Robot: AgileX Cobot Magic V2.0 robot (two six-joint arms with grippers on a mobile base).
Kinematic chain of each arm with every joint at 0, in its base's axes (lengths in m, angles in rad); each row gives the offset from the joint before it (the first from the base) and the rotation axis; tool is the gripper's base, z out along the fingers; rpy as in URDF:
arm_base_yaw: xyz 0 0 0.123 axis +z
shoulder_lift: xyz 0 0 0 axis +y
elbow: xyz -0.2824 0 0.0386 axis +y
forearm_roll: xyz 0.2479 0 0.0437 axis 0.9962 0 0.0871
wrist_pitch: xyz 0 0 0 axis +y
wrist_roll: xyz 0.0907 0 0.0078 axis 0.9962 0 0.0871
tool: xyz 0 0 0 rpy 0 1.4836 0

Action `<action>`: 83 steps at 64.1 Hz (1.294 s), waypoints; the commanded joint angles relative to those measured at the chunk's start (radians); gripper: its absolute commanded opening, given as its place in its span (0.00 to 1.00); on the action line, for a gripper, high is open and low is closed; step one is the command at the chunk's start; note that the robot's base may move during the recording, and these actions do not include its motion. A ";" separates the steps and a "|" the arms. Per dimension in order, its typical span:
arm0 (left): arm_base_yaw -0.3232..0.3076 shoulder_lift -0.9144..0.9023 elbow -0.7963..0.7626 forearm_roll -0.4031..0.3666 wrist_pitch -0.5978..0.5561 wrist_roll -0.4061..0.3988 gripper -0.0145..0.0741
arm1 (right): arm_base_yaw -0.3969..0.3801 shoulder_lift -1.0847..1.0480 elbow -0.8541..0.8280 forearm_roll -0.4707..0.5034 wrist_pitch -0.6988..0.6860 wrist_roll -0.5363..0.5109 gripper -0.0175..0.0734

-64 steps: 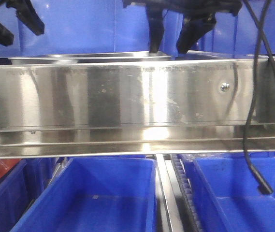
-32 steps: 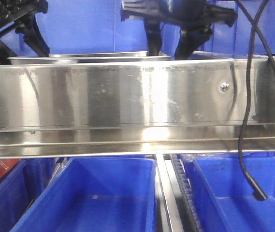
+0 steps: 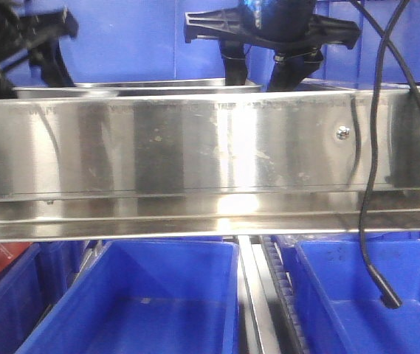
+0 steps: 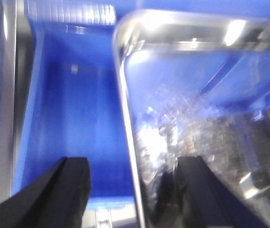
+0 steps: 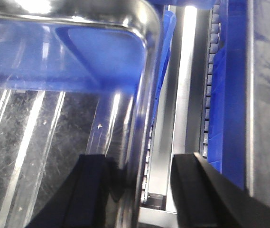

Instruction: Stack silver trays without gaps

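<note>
Silver tray (image 3: 143,87) sits behind the steel rail (image 3: 195,147) in the front cam, w/ only its thin rim showing above the rail's top edge; can't tell if it's one tray or several nested. L wrist cam, blurry: tray fills the right side, mirror floor reflecting blue, rounded corner top left, blue bin (image 4: 68,118) just beside its left rim. L gripper (image 4: 132,171) is spread wide & straddles that rim, one finger (image 4: 68,190) outside over the bin, the other inside the tray. Nothing is gripped. R wrist cam: tray on the left, its right rim btwn the fingers of R gripper (image 5: 142,171), which is also spread apart & holds nothing. Inner finger (image 5: 94,190) is over the tray floor, outer one over a steel track (image 5: 184,85) running alongside. Can't tell if the inner fingers touch the floor. Front cam shows both grippers reaching down at the tray's ends, L at far left, R right of centre. Rail has two screw heads (image 3: 342,133) at right. Black cable (image 3: 376,184) hangs in front of it, its end over the right one of two lower bins (image 3: 165,295).
</note>
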 commanded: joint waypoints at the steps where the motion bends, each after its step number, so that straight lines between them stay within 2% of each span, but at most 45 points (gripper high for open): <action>1: 0.003 0.014 -0.006 0.003 0.012 -0.006 0.51 | -0.003 0.007 -0.010 -0.017 -0.010 -0.001 0.41; 7: 0.003 0.016 -0.006 0.003 0.015 -0.006 0.51 | -0.003 0.009 -0.010 -0.017 -0.010 -0.001 0.34; 14: 0.003 0.016 -0.006 0.003 0.015 -0.006 0.44 | -0.003 0.009 -0.010 -0.017 -0.014 -0.001 0.25; 25: 0.003 0.016 -0.006 0.003 0.019 -0.006 0.12 | -0.003 0.009 -0.010 -0.023 -0.007 -0.001 0.11; 30: 0.003 0.016 -0.006 -0.002 0.019 -0.006 0.16 | -0.003 0.009 -0.010 -0.025 0.003 -0.001 0.13; 62: -0.009 -0.168 -0.008 0.005 0.012 -0.006 0.15 | 0.005 -0.105 -0.010 -0.043 0.030 0.007 0.13; 73: -0.053 -0.261 -0.008 0.018 0.002 -0.006 0.15 | 0.064 -0.179 -0.010 -0.202 0.046 0.097 0.13; 83: -0.089 -0.343 -0.008 0.023 0.013 -0.008 0.15 | 0.133 -0.239 -0.010 -0.257 0.066 0.130 0.13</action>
